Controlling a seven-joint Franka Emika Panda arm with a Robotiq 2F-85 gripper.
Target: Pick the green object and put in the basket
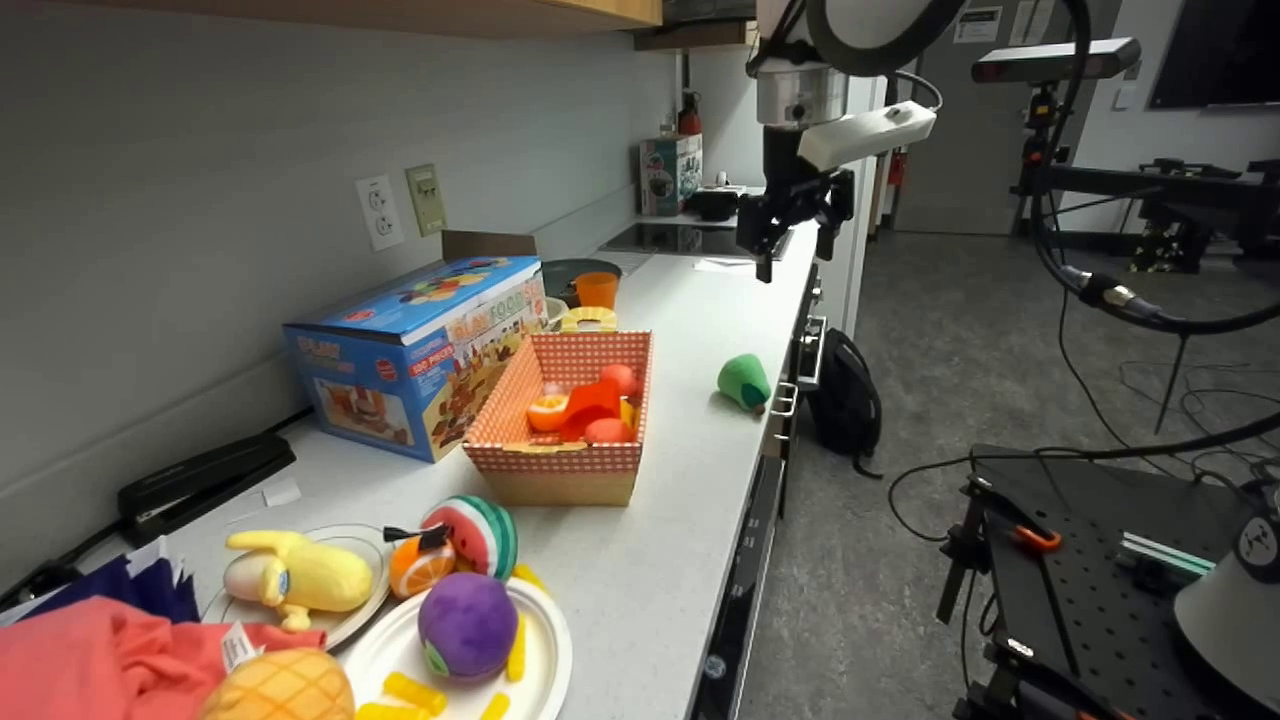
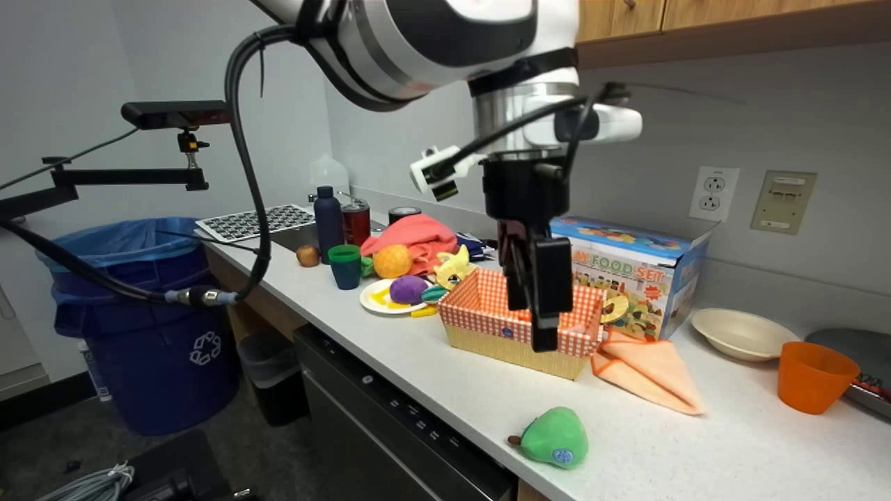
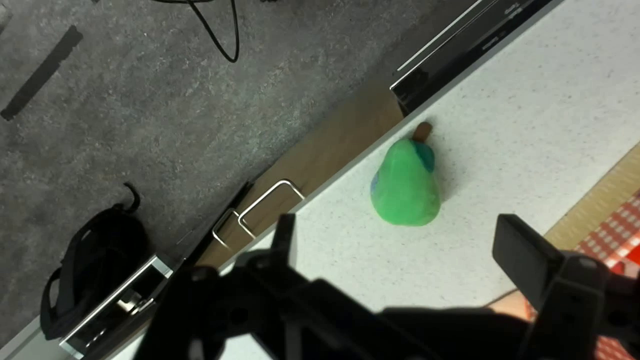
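Note:
The green object point(image 1: 743, 381) is a pear-shaped plush with a brown stem, lying on the white counter close to its front edge. It also shows in an exterior view point(image 2: 559, 438) and in the wrist view point(image 3: 406, 187). The tan wicker basket point(image 1: 560, 488), lined with red checked cloth, stands beside it nearer the wall and holds red and orange toy foods. It also shows in an exterior view point(image 2: 511, 348) and at the right of the wrist view point(image 3: 595, 200). My gripper point(image 3: 400, 242) is open and empty, above the counter and apart from the green object.
A blue cardboard box point(image 1: 365, 390) stands behind the basket against the wall. A white plate point(image 1: 553, 640) carries a purple ball-like toy point(image 1: 468, 625). A peach cloth point(image 2: 647, 372), a cream bowl point(image 2: 745, 334) and an orange cup point(image 2: 814, 376) lie along the counter. The counter edge drops to the floor.

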